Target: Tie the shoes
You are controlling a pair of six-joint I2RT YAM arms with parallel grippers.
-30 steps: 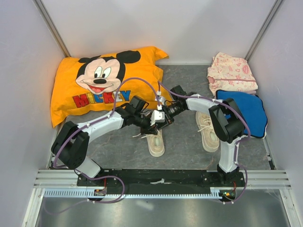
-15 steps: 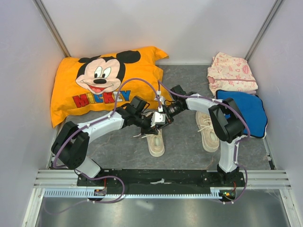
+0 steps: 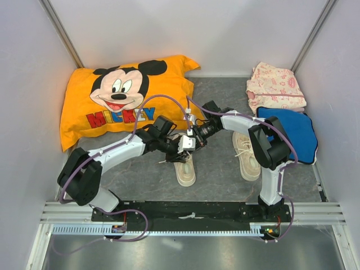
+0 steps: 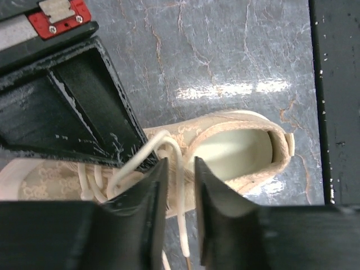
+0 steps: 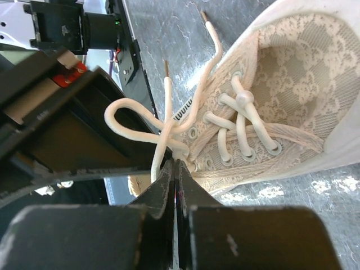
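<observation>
My two end effectors meet over the laced front of one shoe (image 3: pixel 185 170), which lies on the grey surface (image 3: pixel 216 174) just below the centre of the overhead view, its heel pointing to the bottom of the frame. The other shoe (image 3: pixel 247 157) lies well apart to the right, beside my right arm.

My left end effector (image 3: pixel 181 145) comes in from the left. In its wrist view the shoe runs across the middle of the frame, with the heel opening at centre right. The fingers (image 4: pixel 152 208) rise from the bottom edge with a narrow gap between them. A white lace (image 4: pixel 183 236) runs down through that gap, and neither finger presses on it.

My right end effector (image 3: pixel 194 136) comes in from the upper right. In its wrist view the shoe fills the upper right. The fingers (image 5: pixel 194 225) are pressed flat together at bottom centre, just below the eyelets. One strand of the lace runs down from a loop (image 5: pixel 115 115) at centre left into the closed tips, and it looks pinched there.
</observation>
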